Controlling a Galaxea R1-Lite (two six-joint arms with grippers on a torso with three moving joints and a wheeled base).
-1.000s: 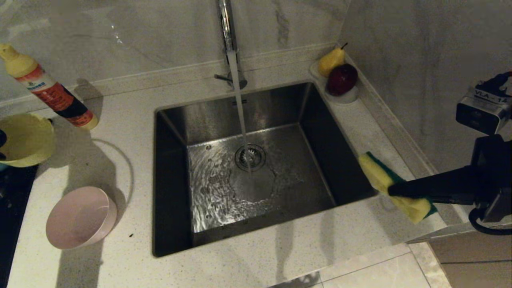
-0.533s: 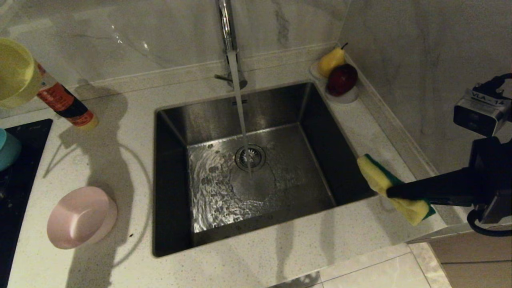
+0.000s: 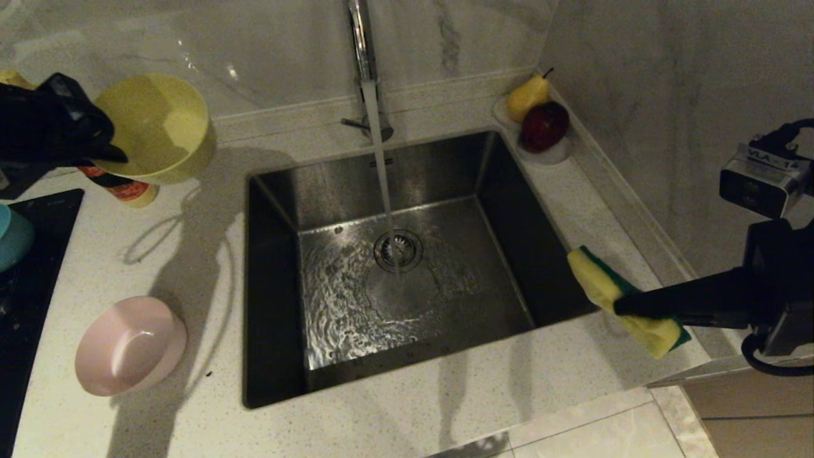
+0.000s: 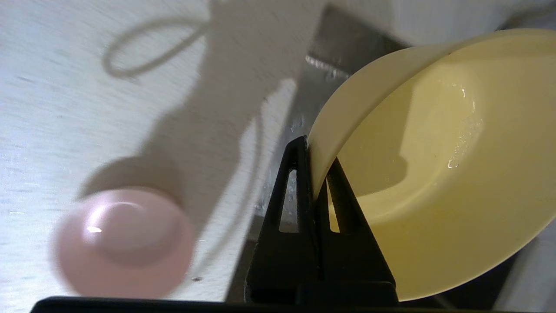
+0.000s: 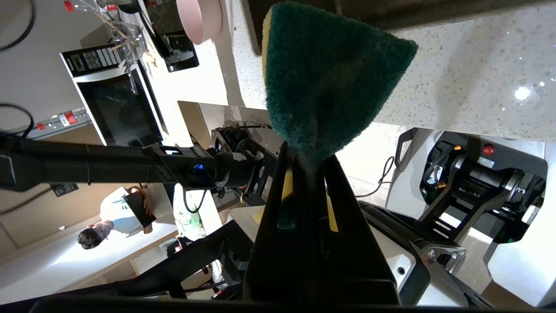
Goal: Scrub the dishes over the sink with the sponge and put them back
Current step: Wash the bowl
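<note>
Left gripper (image 4: 313,167) clamped on rim of yellow bowl (image 3: 156,127), bowl tilted in air above counter (image 3: 191,267), left of sink (image 3: 394,267). Right gripper (image 3: 620,307) pinches sponge (image 3: 620,299) near sink's right edge. Tap (image 3: 362,44) running. Pink bowl (image 3: 127,346) on counter; blue bowl (image 3: 11,238) seemingly at far left.

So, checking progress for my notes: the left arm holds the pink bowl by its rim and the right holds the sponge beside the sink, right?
Not quite: the left fingers pinch the yellow bowl by its rim, as the left wrist view shows. The pink bowl sits on the counter. The right gripper does hold the sponge beside the sink.
</note>
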